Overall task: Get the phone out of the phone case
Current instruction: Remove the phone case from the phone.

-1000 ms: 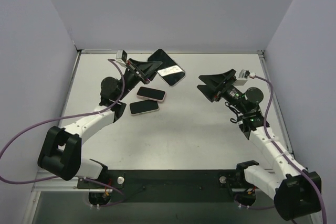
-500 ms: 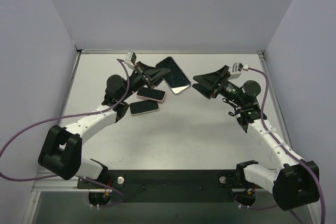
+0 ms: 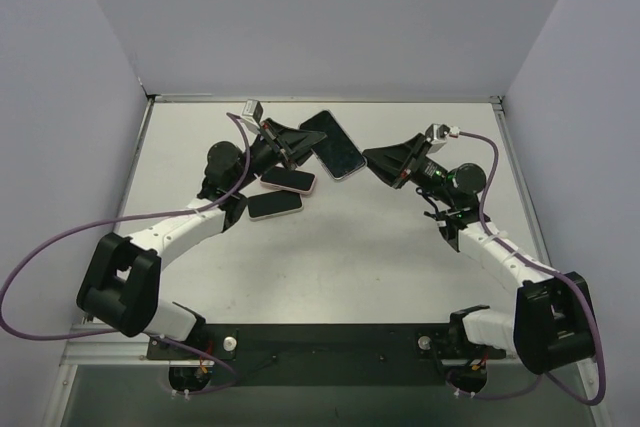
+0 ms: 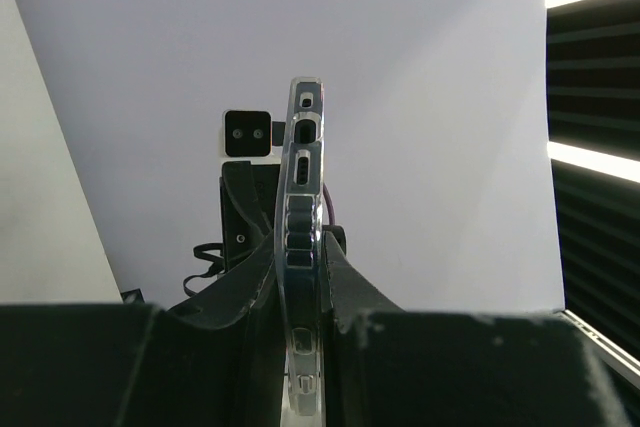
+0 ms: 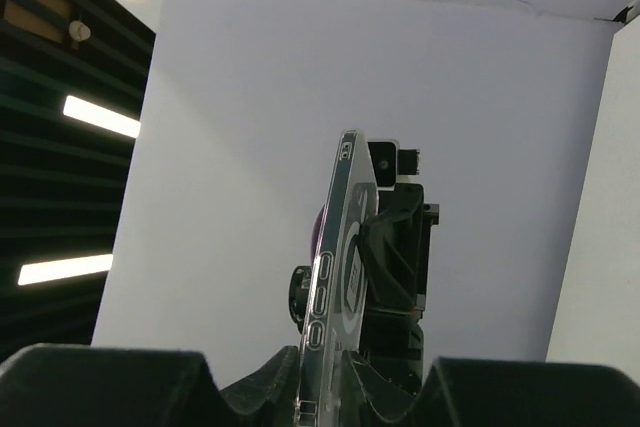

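Observation:
A black phone in a clear phone case [image 3: 333, 144] hangs in the air above the back of the table, held between both arms. My left gripper [image 3: 297, 144] is shut on its left end; in the left wrist view the phone case [image 4: 303, 237] stands edge-on, pinched between the dark fingers of that gripper [image 4: 303, 282]. My right gripper [image 3: 373, 160] is shut on the right end. From the right wrist, the case edge [image 5: 335, 277] with its button cut-outs rises between this gripper's fingers [image 5: 338, 379], and the left gripper's fingers [image 5: 395, 247] grip it behind.
Two more phones, one in a pink case and one in a whitish case, lie on the table under the left arm, one [image 3: 288, 179] behind the other [image 3: 274, 204]. White walls close in the left, back and right. Purple cables loop beside both arms.
My right gripper has moved left to the phone and closed on its right end. The left gripper has brought the phone slightly right and turned it while keeping its hold.

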Controlling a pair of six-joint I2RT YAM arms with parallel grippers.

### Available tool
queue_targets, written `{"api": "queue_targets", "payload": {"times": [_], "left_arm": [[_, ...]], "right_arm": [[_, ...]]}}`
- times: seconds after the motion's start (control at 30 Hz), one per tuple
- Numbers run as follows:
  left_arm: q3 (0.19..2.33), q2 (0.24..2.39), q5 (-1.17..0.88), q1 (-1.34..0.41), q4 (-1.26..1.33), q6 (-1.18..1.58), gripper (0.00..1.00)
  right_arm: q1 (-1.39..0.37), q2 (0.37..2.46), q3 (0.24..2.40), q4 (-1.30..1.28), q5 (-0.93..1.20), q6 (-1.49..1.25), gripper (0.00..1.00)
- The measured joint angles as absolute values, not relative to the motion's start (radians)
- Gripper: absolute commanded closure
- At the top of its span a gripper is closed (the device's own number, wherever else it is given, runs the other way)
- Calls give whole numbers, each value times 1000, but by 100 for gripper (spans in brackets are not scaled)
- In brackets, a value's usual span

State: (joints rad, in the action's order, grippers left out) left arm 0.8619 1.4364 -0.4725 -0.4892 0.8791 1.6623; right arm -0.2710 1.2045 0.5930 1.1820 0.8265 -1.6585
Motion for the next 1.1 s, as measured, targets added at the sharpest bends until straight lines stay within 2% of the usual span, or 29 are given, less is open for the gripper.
{"api": "queue_targets", "payload": {"times": [0.2, 0.5, 0.7, 0.9, 1.1], "left_arm": [[862, 1449, -472, -488, 881, 1664, 100], [862, 1464, -472, -487, 934, 1668, 100], [862, 1537, -444, -472, 1027, 1689, 100], [941, 1552, -416, -506, 1112, 1738, 100], [1015, 1539, -418, -509, 1190, 1753, 100]], "right_arm": [[-278, 1220, 580, 1233, 815, -1705, 100], [-308, 1221, 542, 1284, 737, -1759, 100], [-346, 1330, 504, 1398, 616, -1909, 100], [-443, 1427, 445, 1288, 619, -1914, 100], [-434, 1431, 445, 1282, 622, -1911, 100]]}}
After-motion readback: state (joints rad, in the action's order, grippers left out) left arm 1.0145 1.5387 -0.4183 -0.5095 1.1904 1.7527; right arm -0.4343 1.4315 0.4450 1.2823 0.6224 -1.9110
